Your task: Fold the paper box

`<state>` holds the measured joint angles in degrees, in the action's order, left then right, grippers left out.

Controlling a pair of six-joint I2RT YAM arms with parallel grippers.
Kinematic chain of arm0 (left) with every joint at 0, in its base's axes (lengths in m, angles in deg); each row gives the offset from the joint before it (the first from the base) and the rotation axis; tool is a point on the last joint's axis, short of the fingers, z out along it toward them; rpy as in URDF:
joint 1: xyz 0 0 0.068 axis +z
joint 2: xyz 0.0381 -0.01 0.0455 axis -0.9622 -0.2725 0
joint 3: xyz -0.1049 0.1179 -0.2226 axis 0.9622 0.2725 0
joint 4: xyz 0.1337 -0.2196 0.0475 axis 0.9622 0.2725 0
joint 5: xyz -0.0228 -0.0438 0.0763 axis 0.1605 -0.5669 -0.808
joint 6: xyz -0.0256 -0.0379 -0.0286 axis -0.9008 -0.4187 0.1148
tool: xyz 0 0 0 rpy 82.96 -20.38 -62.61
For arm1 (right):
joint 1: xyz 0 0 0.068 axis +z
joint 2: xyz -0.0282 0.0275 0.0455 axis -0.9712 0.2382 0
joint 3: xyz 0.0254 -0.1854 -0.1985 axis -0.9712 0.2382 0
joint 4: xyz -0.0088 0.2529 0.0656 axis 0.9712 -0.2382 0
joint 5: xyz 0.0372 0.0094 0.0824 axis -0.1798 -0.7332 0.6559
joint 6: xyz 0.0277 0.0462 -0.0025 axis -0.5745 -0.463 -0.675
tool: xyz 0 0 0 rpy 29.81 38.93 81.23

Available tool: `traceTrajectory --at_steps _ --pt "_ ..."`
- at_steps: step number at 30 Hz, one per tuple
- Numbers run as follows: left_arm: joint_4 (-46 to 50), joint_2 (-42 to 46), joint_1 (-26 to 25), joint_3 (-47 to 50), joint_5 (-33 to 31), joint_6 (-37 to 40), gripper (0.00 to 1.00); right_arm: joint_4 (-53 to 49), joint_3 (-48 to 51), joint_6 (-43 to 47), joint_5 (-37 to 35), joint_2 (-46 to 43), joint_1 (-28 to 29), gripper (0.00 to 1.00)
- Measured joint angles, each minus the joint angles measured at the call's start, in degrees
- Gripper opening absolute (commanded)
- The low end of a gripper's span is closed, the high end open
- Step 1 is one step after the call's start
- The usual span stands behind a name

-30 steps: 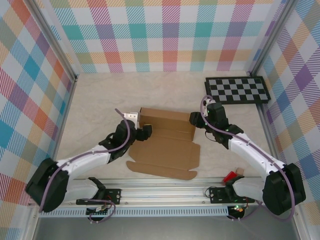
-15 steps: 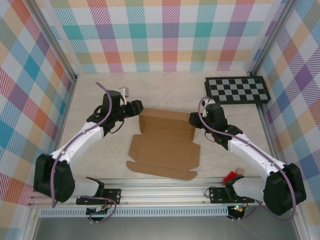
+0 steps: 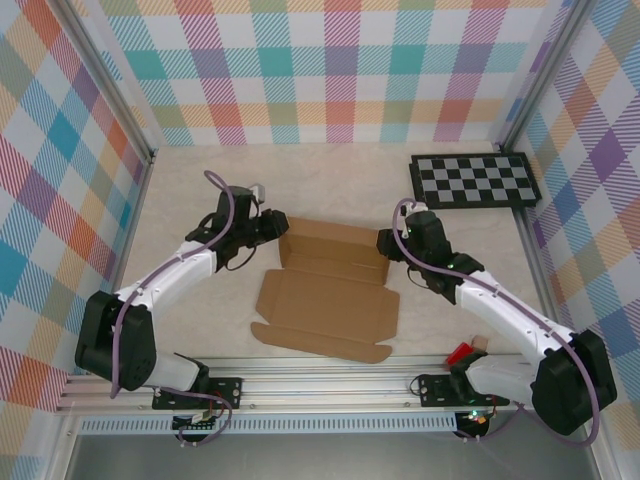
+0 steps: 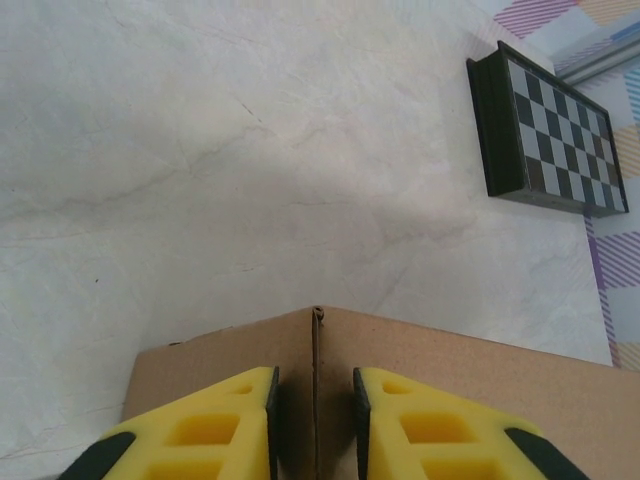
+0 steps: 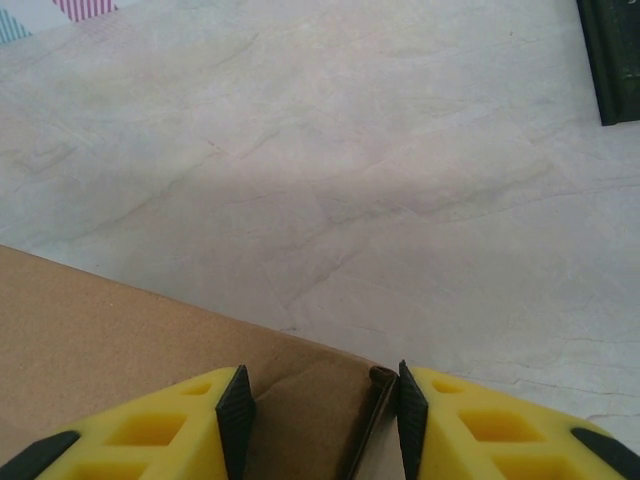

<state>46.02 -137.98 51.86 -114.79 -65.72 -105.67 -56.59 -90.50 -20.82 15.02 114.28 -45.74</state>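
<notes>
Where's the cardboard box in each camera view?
Top external: cardboard box at picture centre.
Left wrist: box along the bottom edge.
Right wrist: box at lower left.
Shared landmark: checkerboard panel, top right in every view.

A robotics lab cell — left arm (image 3: 170,285) and right arm (image 3: 500,305) bolted to an aluminium rail (image 3: 330,380), a pale marbled table (image 3: 340,185) boxed in by plaid walls (image 3: 330,70) — checkerboard panel (image 3: 475,180) at the back.

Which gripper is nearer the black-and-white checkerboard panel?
Right. The right gripper: at the brown cardboard paper box's end nearest the checkerboard panel; left gripper: at the opposite end.
</notes>
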Motion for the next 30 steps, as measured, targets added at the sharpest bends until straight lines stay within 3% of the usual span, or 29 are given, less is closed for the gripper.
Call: traceTrajectory --at_steps 9,13,17,22,26,30 --pt "-1.0 0.2 -1.0 0.2 -3.6 -0.1 0.19 -0.3 0.0 -3.8 -3.0 -0.1 0.7 0.26" --pt "-1.1 0.2 -1.2 0.2 -4.4 0.2 0.18 -1.2 -0.3 -4.7 -2.7 -0.1 0.9 0.43" --pt "-1.0 -0.1 -1.5 -0.1 -5.4 1.9 0.18 -7.1 -3.4 -5.0 -1.8 0.4 1.7 0.51" --pt "0.0 -2.6 -1.5 -2.9 -5.9 5.1 0.20 -15.6 -9.1 -2.7 -0.7 0.3 0.5 0.55" --pt "2.6 -3.9 -1.5 -5.2 -6.1 7.1 0.33 -19.9 -14.5 3.0 -0.8 0.1 -1.7 0.57" --pt "8.0 -5.2 -1.0 -8.9 -6.2 8.9 0.39 -23.4 -21.4 11.4 -0.5 1.0 -2.3 0.59"
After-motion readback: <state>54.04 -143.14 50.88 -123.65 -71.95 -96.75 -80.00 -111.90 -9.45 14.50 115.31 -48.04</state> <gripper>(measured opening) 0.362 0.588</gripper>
